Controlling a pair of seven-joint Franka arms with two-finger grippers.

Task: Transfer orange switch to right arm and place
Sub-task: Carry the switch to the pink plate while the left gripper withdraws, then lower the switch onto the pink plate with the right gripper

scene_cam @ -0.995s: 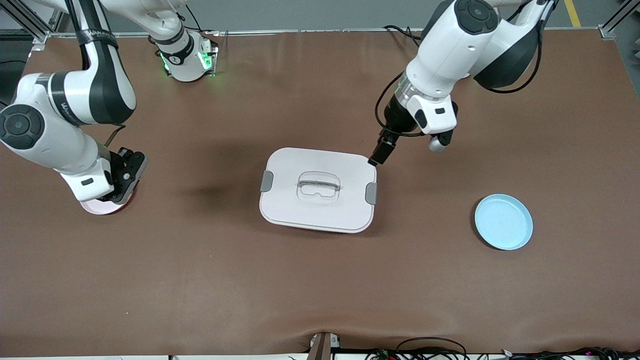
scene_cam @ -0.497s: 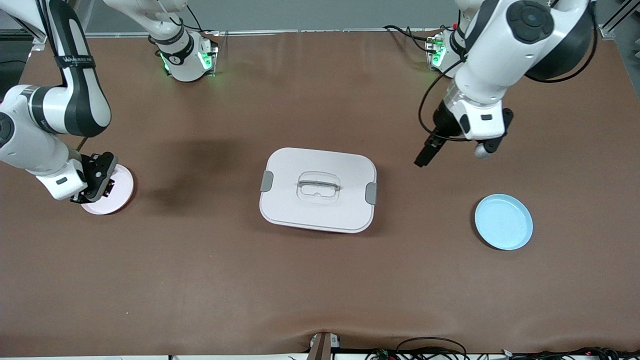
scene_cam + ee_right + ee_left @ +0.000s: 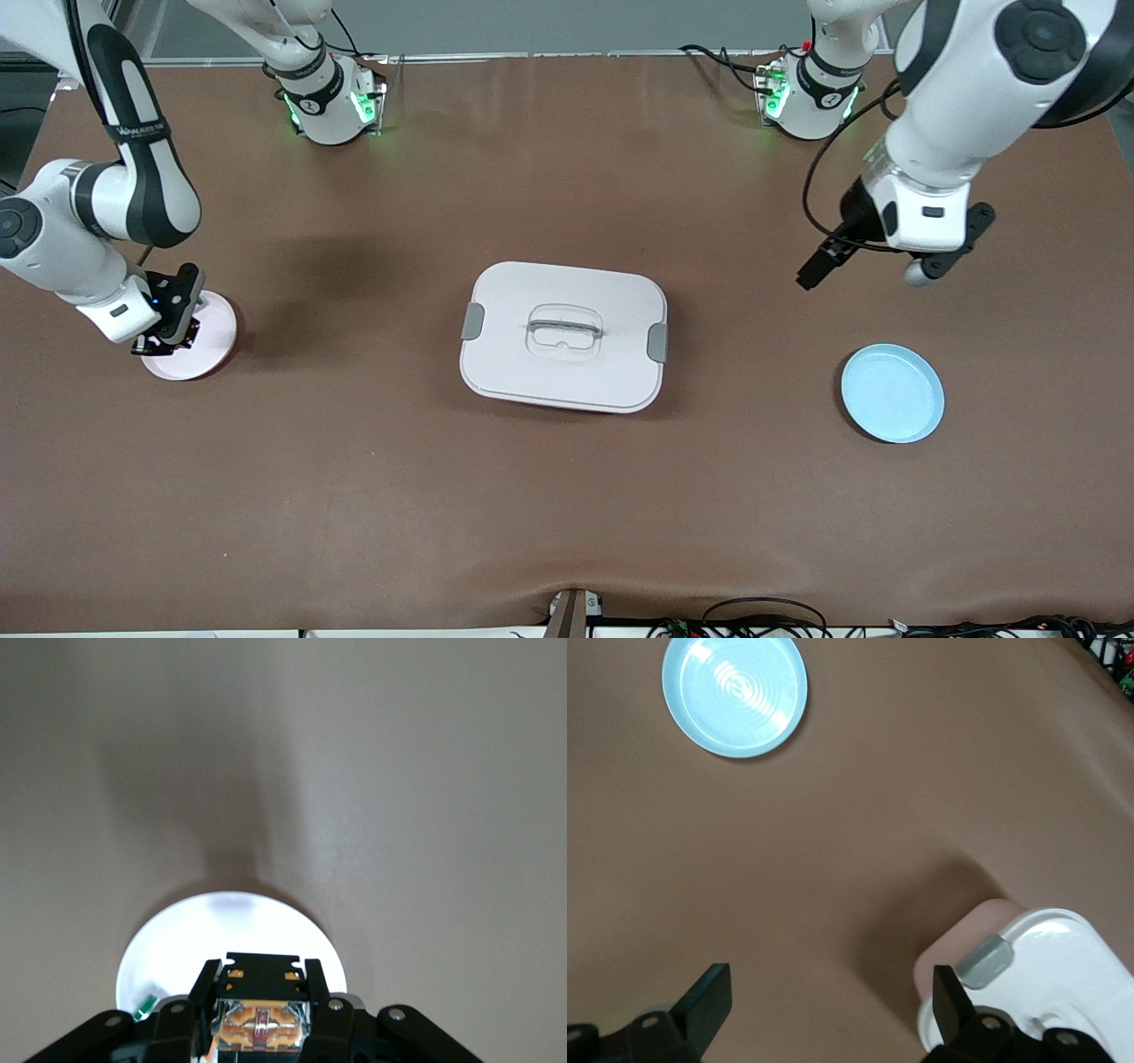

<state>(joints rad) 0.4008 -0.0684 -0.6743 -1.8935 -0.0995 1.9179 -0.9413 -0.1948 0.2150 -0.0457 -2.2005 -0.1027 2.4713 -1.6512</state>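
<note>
Switch (image 3: 261,1010) pinched in my right gripper (image 3: 164,337) over the pink plate (image 3: 205,341); my left gripper (image 3: 833,1010), jaws spread, hangs above bare table (image 3: 567,496) near the box (image 3: 563,337).

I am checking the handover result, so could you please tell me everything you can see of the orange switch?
The orange switch is a tiny black rectangular block with a translucent orange middle through which metal contacts show, and two small brass-coloured tabs on its black top. It is clamped between the shut fingers of the right hand, which grip its two sides. It hangs well above the pink plate at the right arm's end of the table; it does not touch the plate. In the front view the hand mostly hides it.
</note>
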